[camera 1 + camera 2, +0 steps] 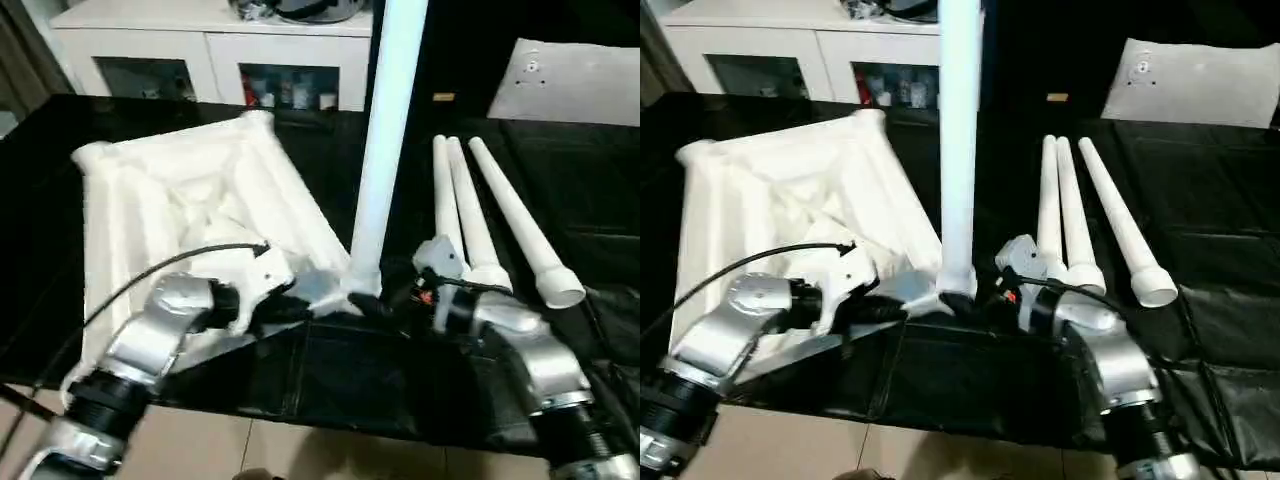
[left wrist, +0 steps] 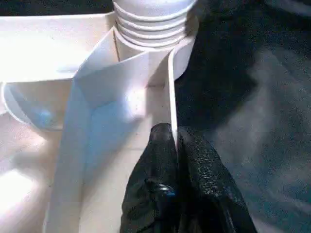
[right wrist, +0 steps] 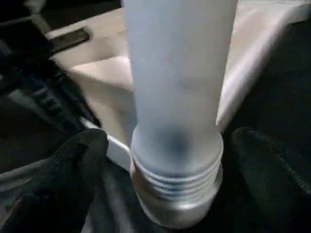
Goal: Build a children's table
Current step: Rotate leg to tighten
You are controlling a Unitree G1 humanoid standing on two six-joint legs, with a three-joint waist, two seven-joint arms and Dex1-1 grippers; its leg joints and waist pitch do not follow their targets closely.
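The children's table's white tabletop [image 1: 180,190] lies ribbed side up and tilted on the black work table. One white leg [image 1: 385,150] stands upright, its threaded base [image 3: 177,187] in the near corner socket [image 2: 182,53]. Three more legs [image 1: 480,220] lie side by side to the right. My left gripper [image 2: 174,133] is shut on the tabletop's thin rim wall, just beside that socket. My right gripper [image 3: 175,155] is open; its fingers [image 3: 73,170] stand apart on either side of the upright leg's base without pressing on it.
A white glass-door cabinet [image 1: 210,50] stands behind the table. A white panel [image 1: 570,80] lies at the back right. A black cable [image 1: 170,265] runs over my left forearm. The work table's front edge [image 1: 330,420] is close below both arms, with tiled floor beyond.
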